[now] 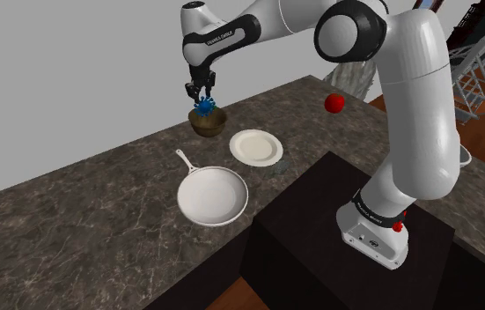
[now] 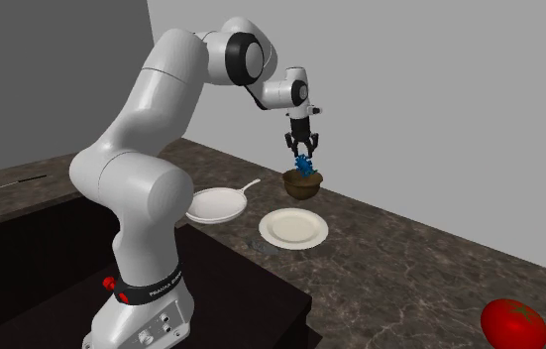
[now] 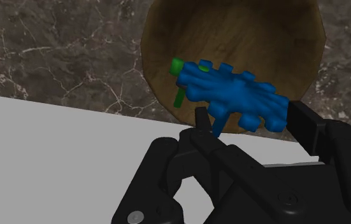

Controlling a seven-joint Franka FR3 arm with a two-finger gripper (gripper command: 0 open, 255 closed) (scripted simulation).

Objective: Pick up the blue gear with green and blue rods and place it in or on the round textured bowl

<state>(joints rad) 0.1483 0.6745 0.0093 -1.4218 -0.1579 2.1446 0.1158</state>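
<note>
Veined counter point(image 1: 99, 202); gear point(image 3: 237, 98) lengthwise across claw point(image 3: 250, 118)

A dark marbled stone desk point(image 1: 82, 211) was shown against a plain grey wall point(image 2: 409, 89). A white frying pan point(image 1: 213, 195) was laid on it, with its handle pointed to the shoulder view's upper left. A round white plate point(image 1: 255, 146) was set just beside the pan, not touching it. A red tomato point(image 2: 513, 323) was placed well apart from both, further along the desk.
</note>
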